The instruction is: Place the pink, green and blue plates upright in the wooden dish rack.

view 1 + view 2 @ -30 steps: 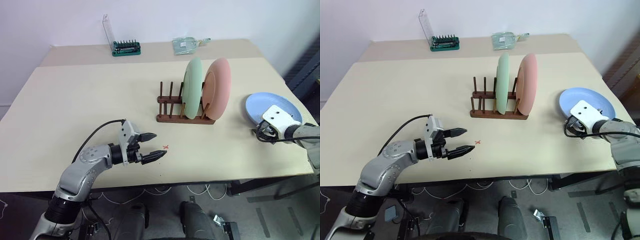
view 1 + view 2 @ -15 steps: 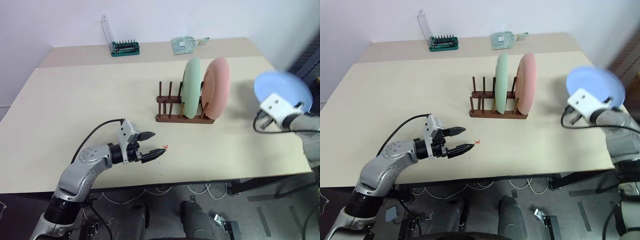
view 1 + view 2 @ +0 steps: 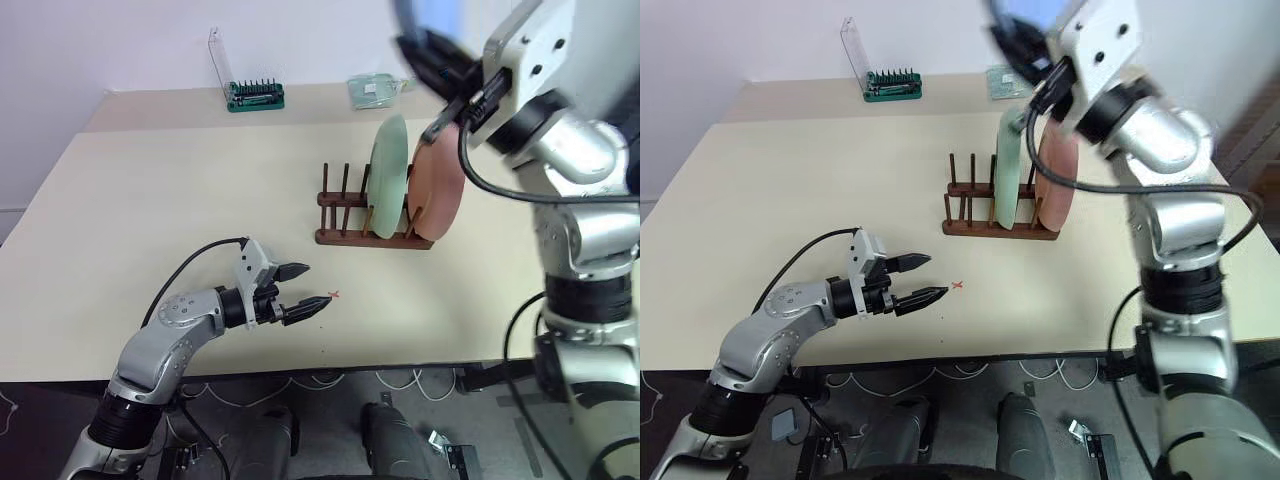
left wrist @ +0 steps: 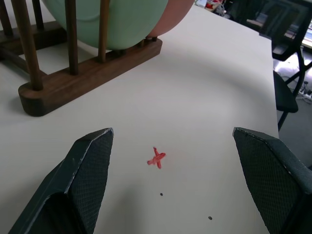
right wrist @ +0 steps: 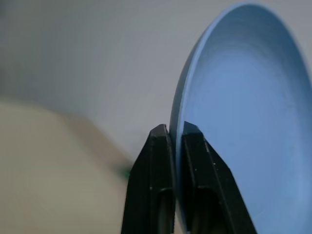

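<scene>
The wooden dish rack (image 3: 372,217) sits mid-tabletop (image 3: 150,220), dark pegged rails already holding the green plate (image 3: 388,175) and the pink plate (image 3: 437,182) upright side by side. Left of it, the left pincer (image 3: 305,288) rests low with jaws spread wide, empty, beside a red cross mark (image 4: 156,158). Rightward, the blue plate (image 5: 239,126) has left the tabletop: the right pincer (image 5: 174,141), clamped on its rim, has swung it high above the rack, so only its slotting remains.

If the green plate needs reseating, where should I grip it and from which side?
Probably the top rim of the green plate, from above. It stands upright on edge in the rack; pegs cover its lower part and the pink plate crowds one face, leaving the top edge free.
</scene>
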